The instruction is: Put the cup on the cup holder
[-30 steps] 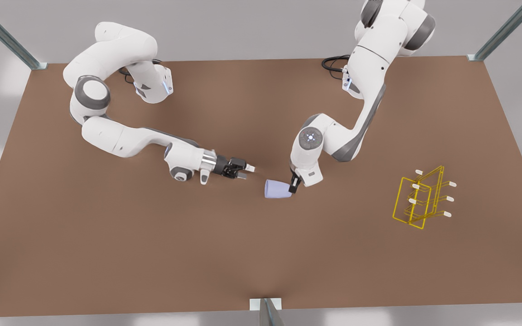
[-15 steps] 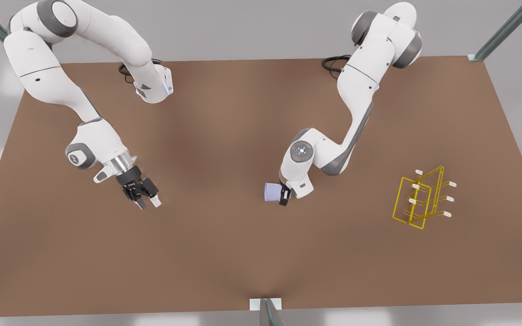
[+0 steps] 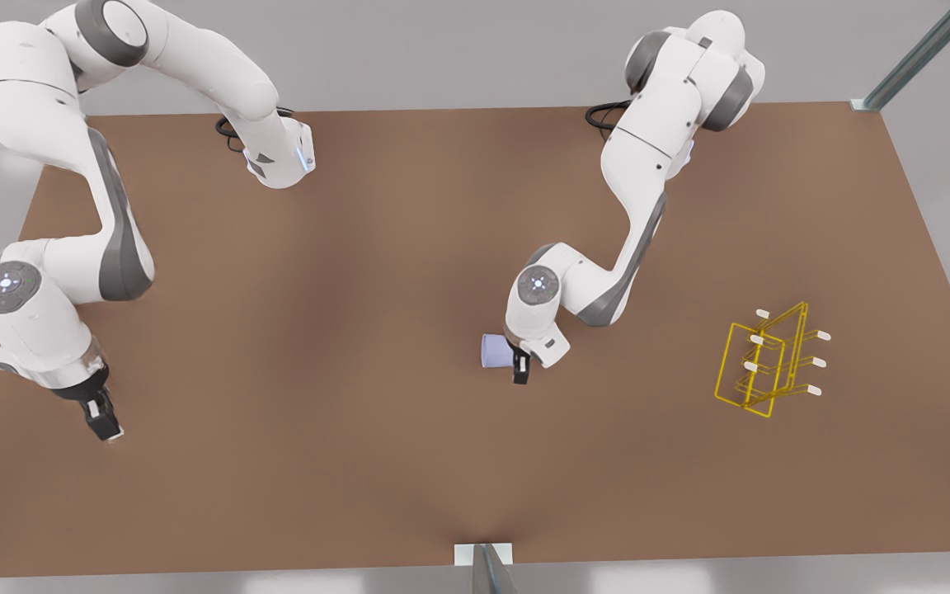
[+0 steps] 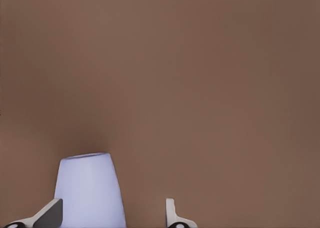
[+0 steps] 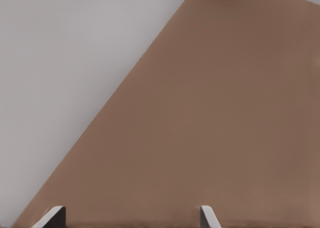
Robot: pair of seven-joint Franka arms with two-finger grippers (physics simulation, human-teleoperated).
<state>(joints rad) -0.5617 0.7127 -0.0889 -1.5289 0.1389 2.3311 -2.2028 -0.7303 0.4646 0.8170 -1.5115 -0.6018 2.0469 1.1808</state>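
- The cup (image 3: 492, 351), a lavender-blue tumbler, is lying on its side near the middle of the desk (image 3: 409, 462), its narrow end pointing toward 3 o'clock in the front view.
- The left pincer (image 3: 519, 369) is sitting at the cup's narrow end, at its 3 o'clock. In the left wrist view the fingers (image 4: 49, 214) are standing apart, with the cup (image 4: 90, 190) lying against one finger and a clear gap to the other, so nothing is being held yet.
- To grip well, the pincer probably needs centring so that the cup sits midway between the jaws, then closing evenly; a lopsided squeeze could roll the tumbler away.
- The left arm is folding down steeply, its wrist almost directly above the cup.
- The cup holder (image 3: 759, 363), a yellow wire rack with white-tipped pegs, is standing well apart at the cup's 3 o'clock.
- The right pincer (image 3: 100, 417) is waiting low near the desk's 9 o'clock edge, its fingers (image 5: 52, 217) spread wide and empty.
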